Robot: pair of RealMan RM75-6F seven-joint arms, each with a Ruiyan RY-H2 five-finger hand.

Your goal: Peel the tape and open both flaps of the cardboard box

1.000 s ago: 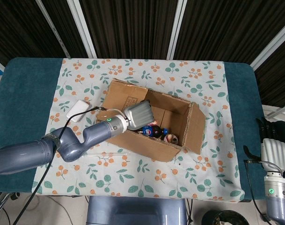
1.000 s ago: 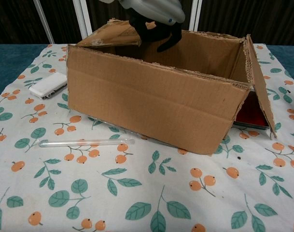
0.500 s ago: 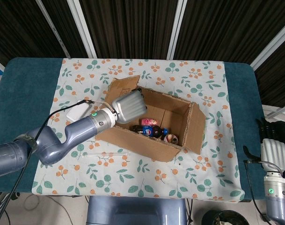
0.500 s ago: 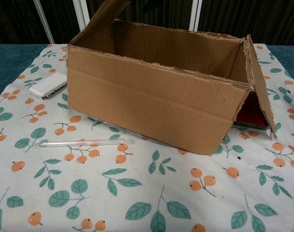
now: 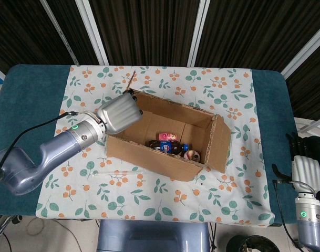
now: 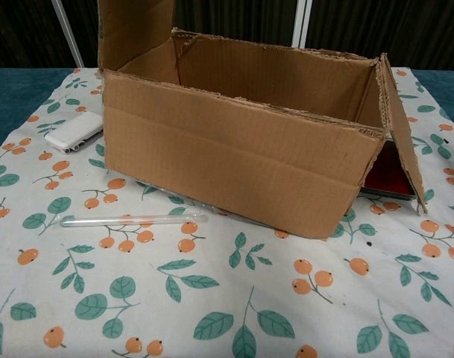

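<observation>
Where the cloth (image 6: pixel 234 313) comes nearest the chest camera, a clear tube (image 6: pixel 133 220) lies flat on it, just in front of the box (image 6: pixel 234 160). The box stands mid-table, top open, and from above bottles (image 5: pixel 170 143) show on its floor. Its right flap (image 6: pixel 402 123) hangs down outside the right wall, with a red item (image 6: pixel 387 175) partly hidden behind it. Its left flap (image 6: pixel 133 33) stands upright over the left wall.

The left hand (image 5: pixel 119 113) sits at the box's left end, against that raised flap. Only its grey back shows in the head view, and the chest view does not show it, so I cannot tell how far the fingers are spread or whether they grip the cardboard.

A white device (image 6: pixel 74 133) lies on the cloth just left of the box.

The right hand (image 5: pixel 306 173) is well apart from the box, past the table's right edge, with dark fingers (image 5: pixel 299 144) pointing away and nothing in them; they are spread open.
</observation>
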